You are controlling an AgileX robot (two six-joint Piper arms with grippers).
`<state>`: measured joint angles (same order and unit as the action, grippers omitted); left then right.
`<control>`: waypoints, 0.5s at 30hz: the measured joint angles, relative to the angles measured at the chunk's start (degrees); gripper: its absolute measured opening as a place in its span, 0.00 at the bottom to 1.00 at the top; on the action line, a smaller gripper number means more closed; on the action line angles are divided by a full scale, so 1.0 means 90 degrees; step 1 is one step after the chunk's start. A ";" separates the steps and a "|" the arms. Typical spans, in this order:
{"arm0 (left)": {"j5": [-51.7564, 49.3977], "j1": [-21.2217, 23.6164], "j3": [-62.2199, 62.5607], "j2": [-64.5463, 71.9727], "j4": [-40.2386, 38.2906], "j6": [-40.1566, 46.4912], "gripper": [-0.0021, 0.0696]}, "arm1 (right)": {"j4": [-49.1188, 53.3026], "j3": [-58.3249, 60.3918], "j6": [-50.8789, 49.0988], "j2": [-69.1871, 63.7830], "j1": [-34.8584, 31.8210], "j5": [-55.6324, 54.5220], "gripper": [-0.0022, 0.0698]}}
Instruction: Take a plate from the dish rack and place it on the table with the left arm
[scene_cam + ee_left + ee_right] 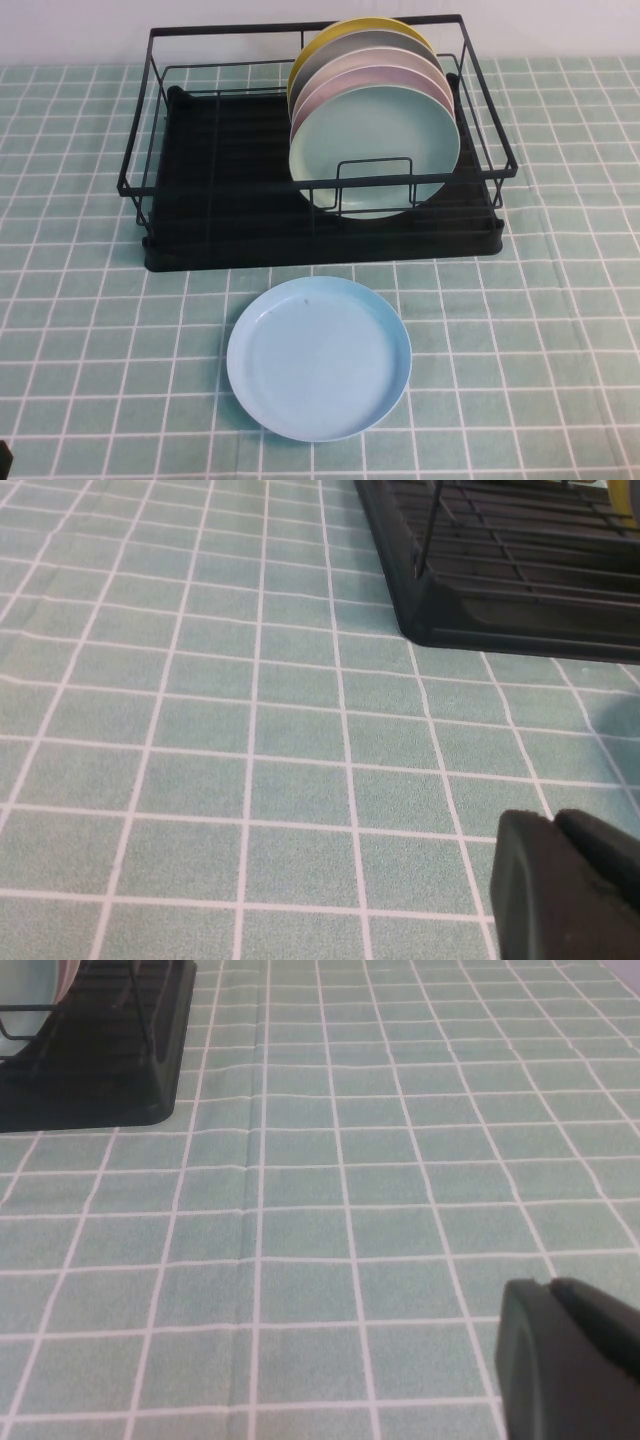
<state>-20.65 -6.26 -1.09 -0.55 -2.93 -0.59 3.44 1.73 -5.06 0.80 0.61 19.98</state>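
The pale mint-green plate (375, 150) stands upright at the front of a row of plates in the black wire dish rack (230, 200), at the rack's right side. The rack sits at the back of the teal checked table (100, 350). My left gripper (553, 825) is shut and empty, low over bare cloth to the front left of the rack's corner (500, 610). My right gripper (550, 1290) is shut and empty, over bare cloth to the right of the rack (100, 1060). Only the tip of the left gripper shows in the high view.
A sky-blue plate (318, 358) lies flat on the table in front of the rack. Behind the mint plate stand pink, grey and yellow plates (360, 45). The rack's left half holds no plates. A black corner (4, 460) shows at the lower left edge.
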 joint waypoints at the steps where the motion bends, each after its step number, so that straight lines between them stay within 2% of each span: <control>1: 0.0000 0.0000 0.0000 0.0000 0.0010 0.0000 0.02 | 0.0000 0.0000 0.0000 0.0000 0.0000 0.0000 0.00; 9: 0.0086 0.0000 -0.0013 0.0000 -0.0129 -0.0130 0.02 | 0.0000 0.0000 -0.0011 0.0000 0.0000 0.0000 0.00; 15: 0.1305 0.0000 -0.0036 0.0000 -0.1767 -0.1251 0.02 | -0.0010 0.0000 -0.0011 0.0000 0.0000 0.0000 0.00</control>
<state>-8.91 -6.26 -1.41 -0.55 -18.83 -11.85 3.35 1.73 -5.16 0.80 0.61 19.98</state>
